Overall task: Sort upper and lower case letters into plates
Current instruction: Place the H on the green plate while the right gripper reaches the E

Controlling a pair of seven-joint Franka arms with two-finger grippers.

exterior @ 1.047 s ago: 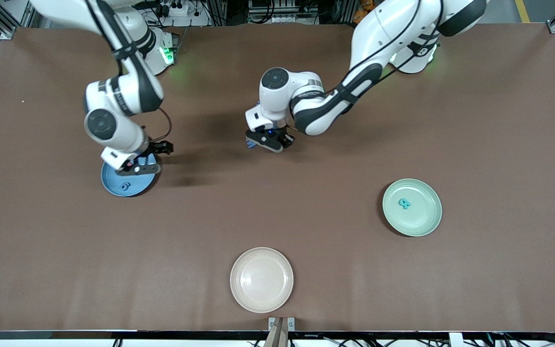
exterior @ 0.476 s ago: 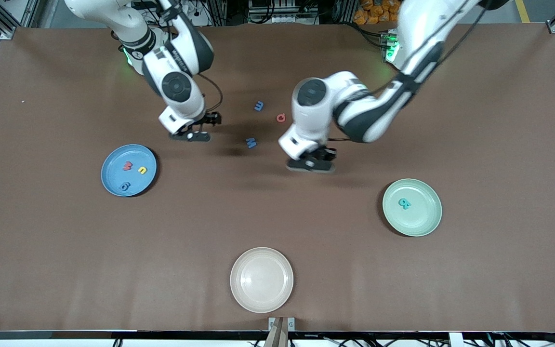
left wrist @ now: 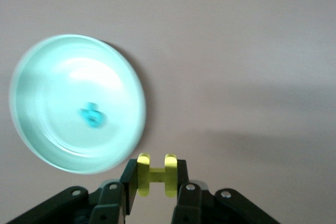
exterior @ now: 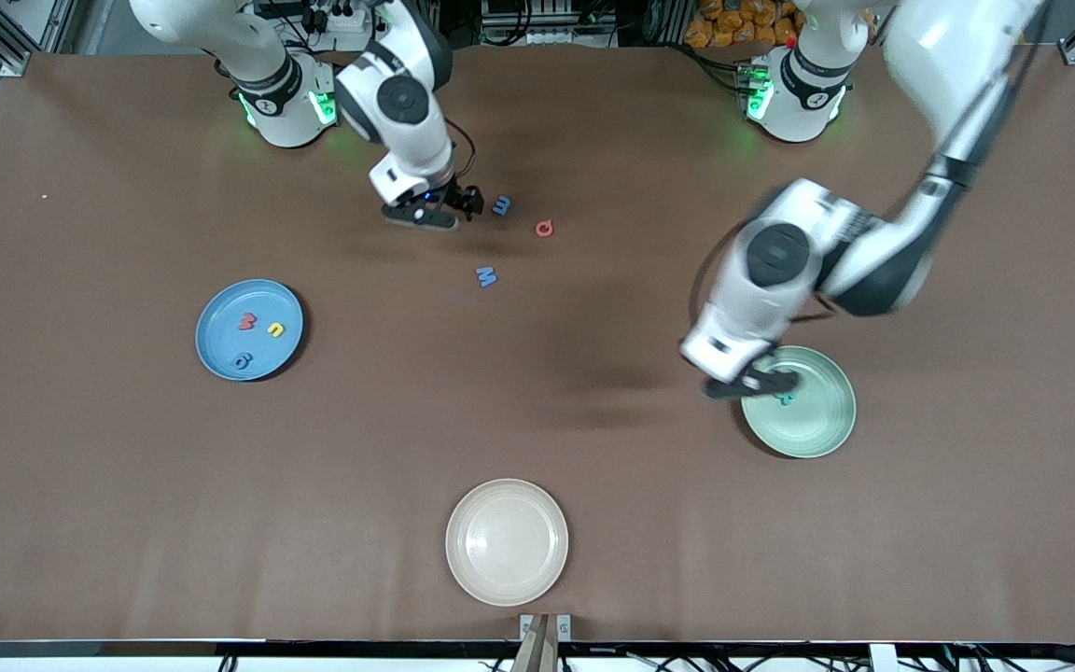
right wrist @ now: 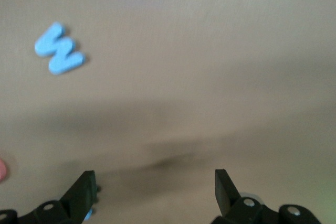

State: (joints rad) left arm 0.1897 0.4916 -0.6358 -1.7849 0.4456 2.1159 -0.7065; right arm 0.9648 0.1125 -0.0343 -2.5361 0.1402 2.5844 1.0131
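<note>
In the left wrist view my left gripper is shut on a small yellow letter shaped like an H. That gripper hangs over the rim of the mint green plate, which holds a teal letter. My right gripper is open and empty, low over the table beside a blue letter. A red letter and a second blue letter lie loose nearby. The blue plate holds a red, a yellow and a blue letter.
A cream-white plate sits near the table's front edge, nearest the front camera. Bare brown tabletop stretches between the three plates. The right wrist view shows the W-shaped blue letter on the cloth.
My left arm carried the yellow letter from mid-table to the mint plate's rim. My right gripper left the blue plate, where two more letters now lie, and moved to the loose letters.
</note>
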